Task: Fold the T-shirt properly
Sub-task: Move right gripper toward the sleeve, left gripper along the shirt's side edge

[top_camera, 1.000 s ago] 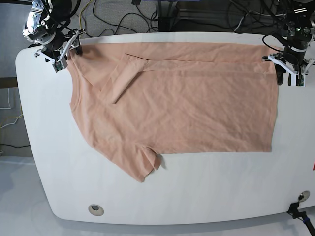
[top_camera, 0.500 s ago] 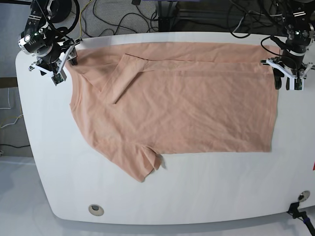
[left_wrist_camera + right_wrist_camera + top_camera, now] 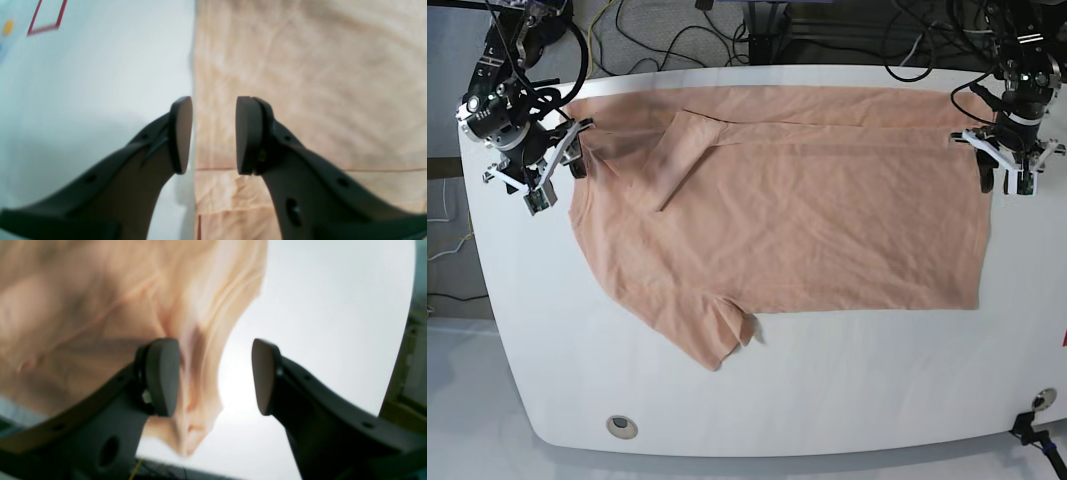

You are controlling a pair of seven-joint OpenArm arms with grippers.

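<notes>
**Shirt spread flat, both grippers open at its far corners**

Peach fabric covers most of the white table (image 3: 517,330): the T-shirt (image 3: 807,220) lies flat in the base view, its collar end toward that view's left and its straight hem toward the right. The far long edge is turned over onto the body in a narrow band, and the far sleeve (image 3: 685,155) lies folded across the chest at a slant. The near sleeve (image 3: 717,335) sticks out toward the front edge of the table. The cloth is lightly creased all over and carries no print.

At the hem's far corner, the left gripper (image 3: 1004,170) hangs over the edge of the shirt. Its wrist camera shows the jaws parted, one black pad (image 3: 181,133) above bare table and the other above the cloth, with the hem edge running between them; nothing is pinched. A seam line crosses the fabric just under the pads.

At the shoulder end, the right gripper (image 3: 549,170) sits by the shirt's far corner beside the collar. Its wrist view is blurred, yet it shows the jaws spread wide, with a rumpled point of fabric showing beside one pad (image 3: 161,376) and the other pad clear over white table. Whether the pad beside the fabric actually touches the cloth cannot be told.

Behind the table a tangle of black cables (image 3: 687,30) runs across the floor. A round grommet hole (image 3: 622,427) sits near the table's front edge.
</notes>
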